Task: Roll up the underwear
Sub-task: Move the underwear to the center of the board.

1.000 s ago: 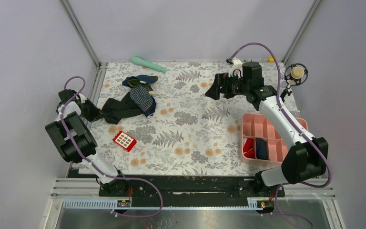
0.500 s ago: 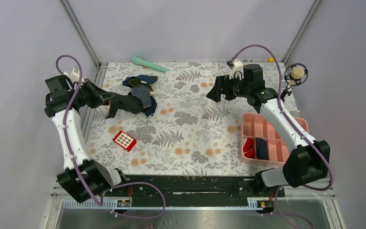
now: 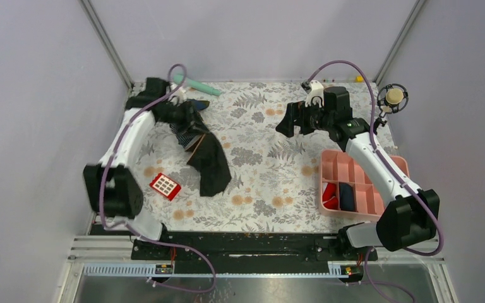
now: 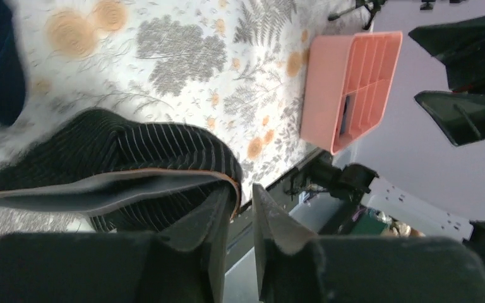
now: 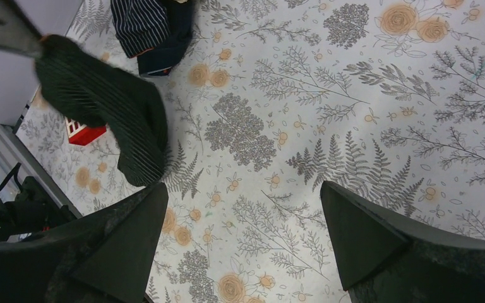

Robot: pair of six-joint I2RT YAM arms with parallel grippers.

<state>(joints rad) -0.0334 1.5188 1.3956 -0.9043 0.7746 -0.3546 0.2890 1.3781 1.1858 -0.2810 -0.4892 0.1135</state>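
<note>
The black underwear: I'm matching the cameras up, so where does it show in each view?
Top external: underwear left of centre, just right of the red keypad.
Left wrist: underwear lower left, just released by the left gripper.
Right wrist: underwear upper left.
Shared landmark: red keypad, in top and right wrist views only.
</note>
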